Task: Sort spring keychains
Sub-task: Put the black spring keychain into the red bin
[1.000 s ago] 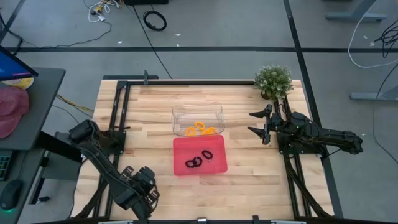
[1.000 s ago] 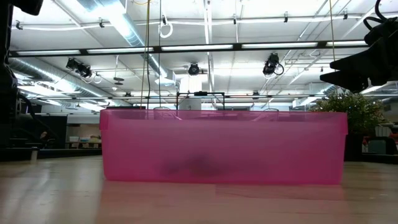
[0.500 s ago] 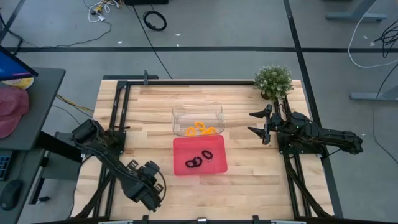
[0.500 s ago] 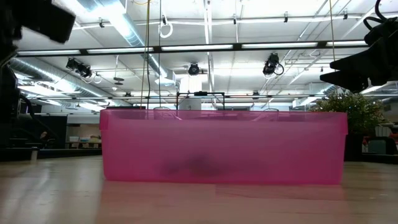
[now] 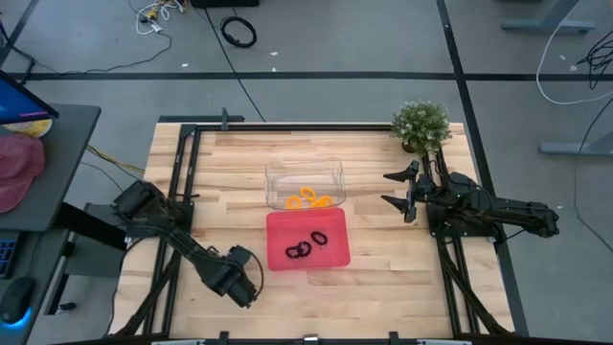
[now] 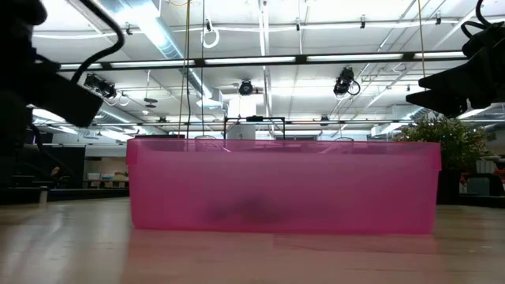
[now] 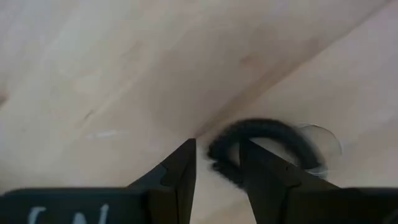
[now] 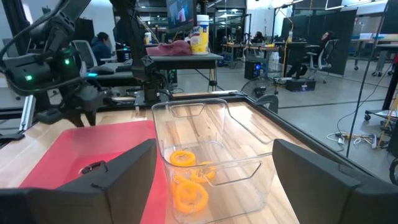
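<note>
My left gripper points down over the bare wood near the table's front left, left of the red tray, part open over a black spring keychain. Two or three more black keychains lie on the tray's floor. Orange keychains lie in the clear bin just beyond the tray. My right gripper waits open and level at the table's right side, its fingers pointing toward the bin. My left gripper does not yet pinch one side of the keychain's coiled loop between its two fingers, coming from above. The rest of the loop sticks out sideways past one finger. The keychain still lies on the wood.
A small potted plant stands at the far right corner. Black frame rails run along the left and right sides. Bare wood lies in front of the tray and on both sides of it.
My left gripper has gone from the near left corner toward the red tray, rightward and a little toward the far edge, while sinking lower. The gap between its fingers has not changed. The right arm has kept still.
</note>
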Robot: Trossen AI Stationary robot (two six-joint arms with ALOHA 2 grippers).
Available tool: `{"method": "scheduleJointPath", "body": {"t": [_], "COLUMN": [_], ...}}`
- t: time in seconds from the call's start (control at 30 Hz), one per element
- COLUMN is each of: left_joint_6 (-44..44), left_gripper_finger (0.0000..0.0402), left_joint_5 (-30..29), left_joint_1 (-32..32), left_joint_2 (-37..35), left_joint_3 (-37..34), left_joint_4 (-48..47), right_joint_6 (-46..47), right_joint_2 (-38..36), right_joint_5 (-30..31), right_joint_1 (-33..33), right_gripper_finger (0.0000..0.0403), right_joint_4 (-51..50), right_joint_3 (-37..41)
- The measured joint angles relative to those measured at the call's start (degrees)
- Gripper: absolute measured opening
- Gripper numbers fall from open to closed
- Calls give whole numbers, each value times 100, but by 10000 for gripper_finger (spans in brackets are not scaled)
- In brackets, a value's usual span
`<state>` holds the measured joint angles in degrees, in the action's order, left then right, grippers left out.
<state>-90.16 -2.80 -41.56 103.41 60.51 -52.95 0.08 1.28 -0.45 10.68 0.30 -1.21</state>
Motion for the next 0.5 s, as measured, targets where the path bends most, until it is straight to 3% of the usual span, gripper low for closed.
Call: {"method": "scheduleJointPath", "body": {"t": [0.5], "left_joint_6": [348], "left_gripper_finger": [126], "left_joint_5": [-168], "left_joint_1": [162], "left_joint_2": [-2], "left_joint_3": [-9], "left_joint_4": [162], "right_joint_6": [0], "right_joint_2": [1], "right_joint_5": [0], "right_joint_1": [-1], "right_gripper_finger": [324], "right_joint_4": [2], "right_joint_3": [0]}}
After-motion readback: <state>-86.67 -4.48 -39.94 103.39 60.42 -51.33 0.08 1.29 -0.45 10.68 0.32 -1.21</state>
